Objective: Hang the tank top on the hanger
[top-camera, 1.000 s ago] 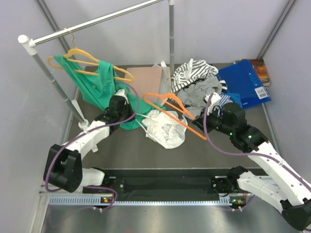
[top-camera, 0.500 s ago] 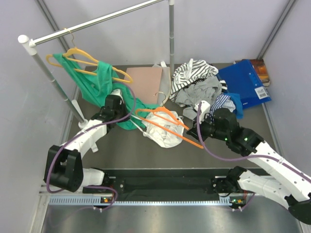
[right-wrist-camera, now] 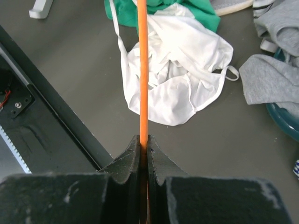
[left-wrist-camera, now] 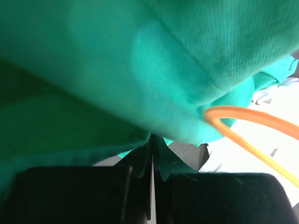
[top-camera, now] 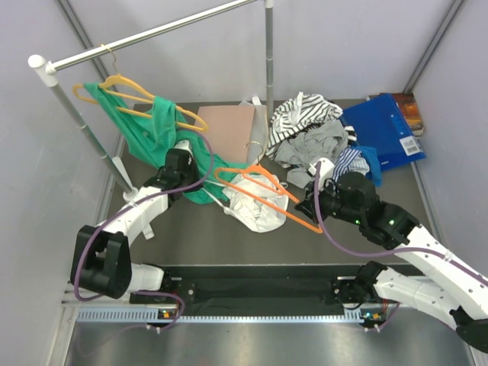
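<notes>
Orange plastic stands out in the middle of the overhead view: the hanger (top-camera: 259, 191) lies tilted above the dark counter (top-camera: 191, 236), its long lower bar running down to the right past my right fingers (top-camera: 307, 210), which are clamped on the upper arm near its right corner. Under and just left of that bar sits the tank top (top-camera: 255, 206), a crumpled white heap on the counter at the centre of the frame. My left fingers (top-camera: 192, 175) are buried in the hem of the green garment (top-camera: 156, 130), which hangs from a paler yellow-orange hanger (top-camera: 130, 90) on the rail (top-camera: 152, 34) in the upper left. A striped shirt (top-camera: 305, 110) and a blue folder (top-camera: 385, 137) lie toward the upper right. From my left wrist, green garment (left-wrist-camera: 140, 60) fills nearly everything; my left fingers (left-wrist-camera: 152, 156) are pressed together at the bottom with a fold of that green cloth caught between their tips, and the hanger (left-wrist-camera: 247, 130) curves in at the right, against the tank top (left-wrist-camera: 280, 100). From my right wrist, my right fingers (right-wrist-camera: 144, 144) pinch the hanger (right-wrist-camera: 143, 70), whose bar runs straight up the frame across the left part of the tank top (right-wrist-camera: 182, 88), spread rumpled on the counter (right-wrist-camera: 70, 60), one strap looping right toward a grey garment (right-wrist-camera: 275, 74).
</notes>
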Action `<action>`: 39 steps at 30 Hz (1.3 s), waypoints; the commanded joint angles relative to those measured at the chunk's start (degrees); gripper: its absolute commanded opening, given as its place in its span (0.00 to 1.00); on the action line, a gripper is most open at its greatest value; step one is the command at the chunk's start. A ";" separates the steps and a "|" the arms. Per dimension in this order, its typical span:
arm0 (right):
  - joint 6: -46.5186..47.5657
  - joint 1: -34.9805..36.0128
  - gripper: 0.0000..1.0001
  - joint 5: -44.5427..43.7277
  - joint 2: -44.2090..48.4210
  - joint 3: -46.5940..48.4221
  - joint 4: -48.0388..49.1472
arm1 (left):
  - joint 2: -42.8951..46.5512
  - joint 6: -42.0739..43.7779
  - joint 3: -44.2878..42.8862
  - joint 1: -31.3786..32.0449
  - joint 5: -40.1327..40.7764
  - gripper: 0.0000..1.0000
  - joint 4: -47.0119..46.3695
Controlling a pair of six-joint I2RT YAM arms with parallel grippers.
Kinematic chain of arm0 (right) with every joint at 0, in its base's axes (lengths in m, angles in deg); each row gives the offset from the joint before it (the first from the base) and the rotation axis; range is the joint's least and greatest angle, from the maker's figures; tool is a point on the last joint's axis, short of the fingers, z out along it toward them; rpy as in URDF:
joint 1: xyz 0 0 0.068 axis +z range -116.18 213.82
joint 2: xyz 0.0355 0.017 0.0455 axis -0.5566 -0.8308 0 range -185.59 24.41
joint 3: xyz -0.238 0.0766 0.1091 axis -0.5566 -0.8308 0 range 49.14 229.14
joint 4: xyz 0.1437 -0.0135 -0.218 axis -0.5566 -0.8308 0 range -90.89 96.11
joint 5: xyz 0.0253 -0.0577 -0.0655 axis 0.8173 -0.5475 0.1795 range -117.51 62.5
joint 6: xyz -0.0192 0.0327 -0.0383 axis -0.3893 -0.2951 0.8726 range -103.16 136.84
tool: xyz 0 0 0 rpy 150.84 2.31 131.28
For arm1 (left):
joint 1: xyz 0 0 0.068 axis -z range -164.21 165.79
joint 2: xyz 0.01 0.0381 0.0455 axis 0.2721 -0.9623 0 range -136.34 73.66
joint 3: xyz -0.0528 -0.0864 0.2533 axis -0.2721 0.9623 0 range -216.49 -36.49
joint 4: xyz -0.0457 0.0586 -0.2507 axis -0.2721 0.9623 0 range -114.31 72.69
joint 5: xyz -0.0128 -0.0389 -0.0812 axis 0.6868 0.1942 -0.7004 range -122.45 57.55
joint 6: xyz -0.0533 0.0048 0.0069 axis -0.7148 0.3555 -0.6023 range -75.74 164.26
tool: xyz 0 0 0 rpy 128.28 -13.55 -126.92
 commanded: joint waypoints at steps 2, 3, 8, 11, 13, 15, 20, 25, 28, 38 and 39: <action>-0.36 1.08 0.00 -1.25 2.80 5.52 0.62 | -1.29 0.96 -2.43 -0.41 0.44 0.00 -0.27; -0.45 1.17 0.00 -0.55 3.06 5.43 0.44 | -1.21 0.96 -2.43 -0.41 0.70 0.00 -0.19; -0.80 1.96 0.00 1.30 3.33 4.38 0.00 | -0.77 1.05 -2.78 -0.41 0.62 0.00 0.08; -1.06 2.49 0.00 2.09 2.80 3.15 0.18 | -0.24 1.05 -2.87 -0.41 0.36 0.00 -0.01; -1.42 2.93 0.00 2.00 2.36 1.84 0.53 | 0.02 1.05 -2.78 -0.41 0.18 0.00 0.17; -1.42 3.19 0.00 1.74 1.83 1.13 0.79 | 0.20 1.05 -2.78 -0.41 0.18 0.00 0.17; -0.89 3.37 0.00 0.86 0.25 -0.45 2.46 | 0.81 1.23 -2.61 -0.41 -0.70 0.00 1.04; -0.45 3.54 0.00 0.51 -0.63 -1.51 4.31 | 3.27 1.93 -2.78 -0.41 -1.66 0.00 2.80; -0.27 3.63 0.00 1.47 -1.68 -1.51 6.06 | 4.94 3.16 -2.43 -0.41 -6.66 0.00 2.63; -3.00 5.74 0.00 4.55 -4.67 -1.95 15.91 | 9.43 3.70 -6.82 -0.15 -18.27 0.00 3.77; -3.09 6.00 0.00 4.46 -4.76 -1.95 16.87 | 9.95 3.43 -6.83 -0.06 -19.15 0.00 3.25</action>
